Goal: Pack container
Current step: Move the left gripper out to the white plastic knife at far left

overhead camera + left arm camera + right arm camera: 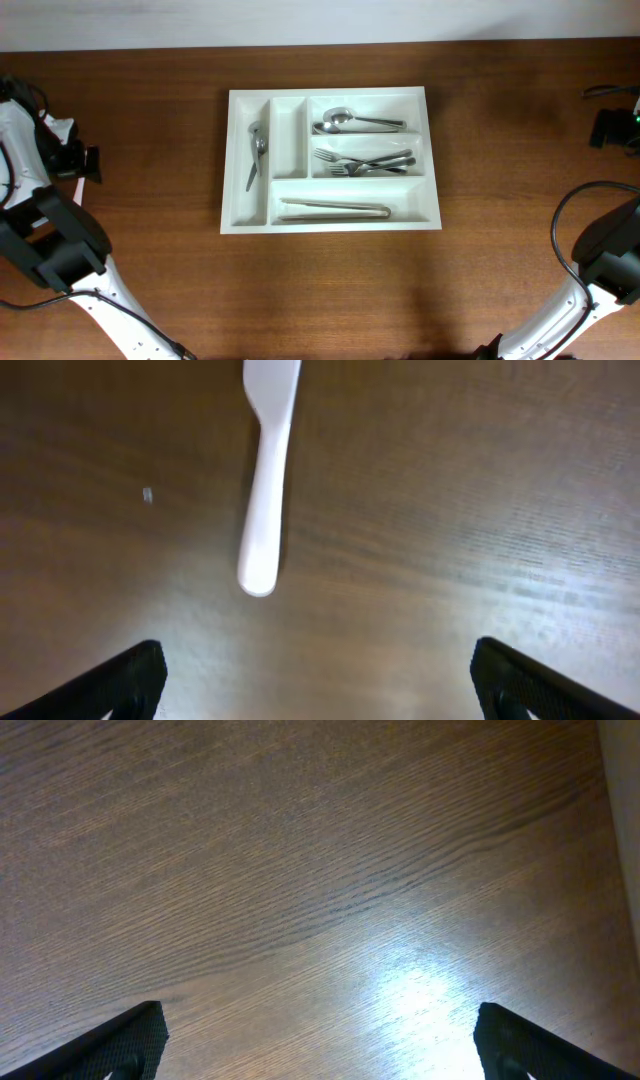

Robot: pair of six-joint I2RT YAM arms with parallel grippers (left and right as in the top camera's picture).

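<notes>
Now, cutlery (365, 160) inside white container (330, 227)

Plastic container (330, 226), metal cutlery (365, 160) (glossy wood table (500, 250))

overhead looks straight down from high over the whole worktop (150, 280). wrist views, past left pincer (320, 685) and right pincer (320, 1045), face down close; all share that wood.

White utensil (266, 470) on wooden table (450, 510)
</notes>
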